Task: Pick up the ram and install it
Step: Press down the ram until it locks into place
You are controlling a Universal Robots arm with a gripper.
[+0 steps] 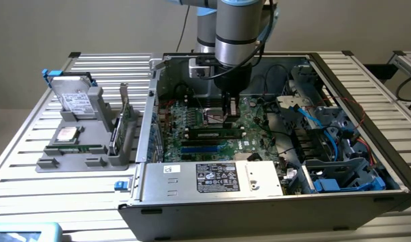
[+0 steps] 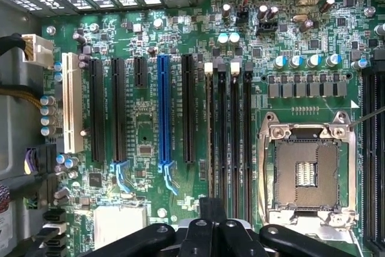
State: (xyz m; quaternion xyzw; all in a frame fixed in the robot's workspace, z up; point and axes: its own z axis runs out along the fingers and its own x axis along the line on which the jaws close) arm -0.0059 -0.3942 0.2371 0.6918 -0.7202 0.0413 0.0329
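Note:
The ram [image 1: 215,134], a narrow green stick with a row of black chips, stands on edge in a memory slot on the motherboard [image 1: 192,121] inside the open computer case. My gripper [image 1: 229,121] hangs just above and behind it, pointing straight down, near the processor socket. In the wrist view the gripper [image 2: 212,207] is shut with nothing visible between its black fingers [image 2: 198,236]. It lines up with the row of long black memory slots [image 2: 228,148], where I cannot make out the ram.
A grey holder [image 1: 64,161] left of the case carries a silver hard drive [image 1: 76,98], an upright green expansion card [image 1: 125,118], a processor chip [image 1: 66,134] and a narrow green strip [image 1: 74,149]. The power supply [image 1: 215,177], cables and drive cage [image 1: 333,171] crowd the case. The open processor socket [image 2: 307,173] lies beside the slots.

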